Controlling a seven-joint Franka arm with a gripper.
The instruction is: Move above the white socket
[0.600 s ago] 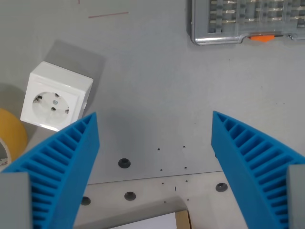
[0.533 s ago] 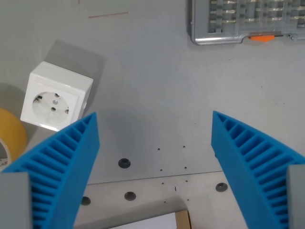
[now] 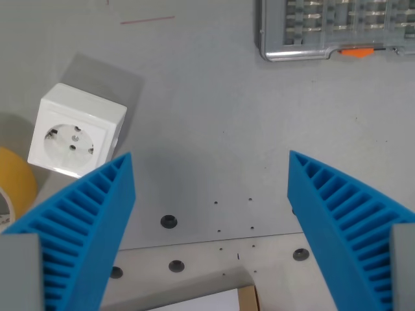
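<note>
While the view looks straight down on the grey table (image 3: 214, 129), the scene is set out as follows.

Tool state: the gripper (image 3: 211, 194) is seen spread wide, its two blue ribbed fingers (image 3: 84, 227) well apart, and nothing is held between them.

Target place: the white socket (image 3: 76, 131) is found at the wrist view's left, resting on the table with its face turned upward.

Key relation: the socket is placed left of the gap between the fingers and a little farther up the view; its near corner is just beside the left finger's tip.

Neighbours: a yellow tape roll (image 3: 14, 181) is glimpsed at the left edge, just beside the socket; a clear parts case (image 3: 337, 29) is seen far right, well apart.

Move called for: a shift leftward and slightly forward is judged to be needed before the socket is centred beneath the tool.

Progress: the gripper is not yet centred over the socket.
</note>
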